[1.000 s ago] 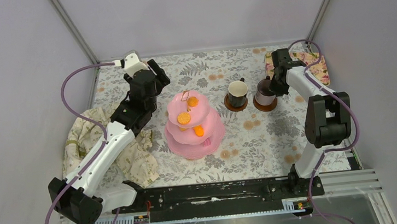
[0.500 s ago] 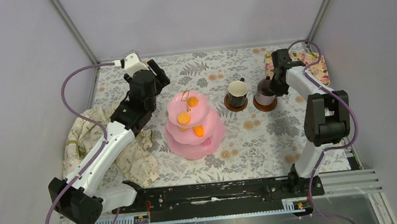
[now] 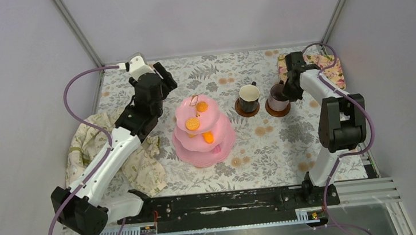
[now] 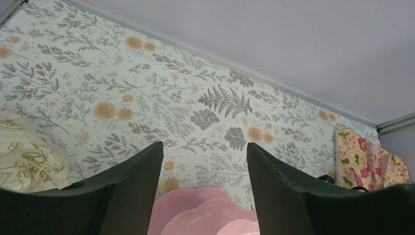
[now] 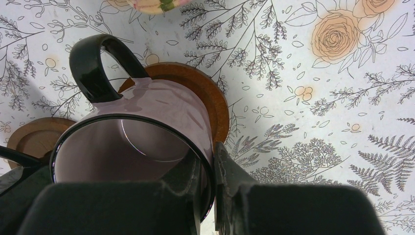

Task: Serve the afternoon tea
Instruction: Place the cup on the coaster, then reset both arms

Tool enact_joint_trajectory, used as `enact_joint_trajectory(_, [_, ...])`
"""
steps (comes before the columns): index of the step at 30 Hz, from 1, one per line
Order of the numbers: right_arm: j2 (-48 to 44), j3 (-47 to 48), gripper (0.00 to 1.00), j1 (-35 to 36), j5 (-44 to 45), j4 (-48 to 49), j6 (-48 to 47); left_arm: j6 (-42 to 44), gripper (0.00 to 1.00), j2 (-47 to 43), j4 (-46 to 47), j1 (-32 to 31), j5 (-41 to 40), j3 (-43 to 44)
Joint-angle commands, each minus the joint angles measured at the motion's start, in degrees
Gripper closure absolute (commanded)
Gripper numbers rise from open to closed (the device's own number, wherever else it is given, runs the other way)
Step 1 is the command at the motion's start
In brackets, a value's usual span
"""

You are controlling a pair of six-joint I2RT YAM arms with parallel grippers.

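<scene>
The pink three-tier cake stand [image 3: 202, 130] stands mid-table with orange sweets [image 3: 193, 123] on its tiers; its scalloped edge [image 4: 205, 215] shows low in the left wrist view. My left gripper [image 3: 164, 78] hovers open behind and left of the stand, its jaws [image 4: 204, 147] empty. Two mugs stand right of the stand. The left mug [image 3: 248, 97] sits on its brown saucer [image 3: 239, 111]. My right gripper [image 3: 285, 90] is shut on the rim of the right mug [image 5: 147, 122], one finger inside and one outside, over the second saucer [image 5: 205, 93].
A beige leaf-print cloth [image 3: 91, 149] lies crumpled at the left under my left arm. A floral tray [image 3: 327, 68] lies at the back right corner, behind my right gripper. Grey walls close in the table on three sides.
Almost nothing differs. My right arm's elbow has drifted slightly left while the mug stays over its saucer. The left arm holds still.
</scene>
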Motion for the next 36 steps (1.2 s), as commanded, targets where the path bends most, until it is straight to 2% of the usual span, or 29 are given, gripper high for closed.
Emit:
enact_joint_trajectory(1, [0.01, 2.46, 1.0, -0.3, 0.67, 1.41, 0.99, -0.54, 0.3, -0.41, 4.04, 0.77, 0.67, -0.6])
enact_joint_trajectory(13, [0.84, 2.56, 1.0, -0.29, 0.63, 0.87, 0.9, -0.74, 0.3, -0.32, 4.23, 1.39, 1.42, -0.89])
enact_joint_trajectory(15, [0.84, 2.48, 0.9, -0.29, 0.37, 0.75, 0.88, -0.73, 0.3, -0.21, 4.36, 1.48, 1.61, -0.87])
enact_joint_trajectory(19, [0.68, 2.51, 0.59, -0.31, 0.05, 0.75, 0.98, -0.73, 0.3, 0.1, 4.17, 1.56, 1.7, -0.58])
enact_joint_trajectory(21, [0.58, 2.61, 0.51, -0.29, -0.01, 0.8, 0.99, -0.73, 0.3, 0.16, 4.06, 1.6, 1.64, -0.54])
enact_joint_trajectory(28, [-0.63, 3.34, 0.44, -0.29, -0.74, 0.83, 0.98, -0.9, 0.3, 0.54, 3.58, 1.59, 1.3, -0.18])
enact_joint_trajectory(36, [-5.66, 6.23, 0.42, -0.15, -1.99, 0.26, 1.49, -1.28, 0.3, 1.32, 1.41, 1.68, -0.32, 2.33])
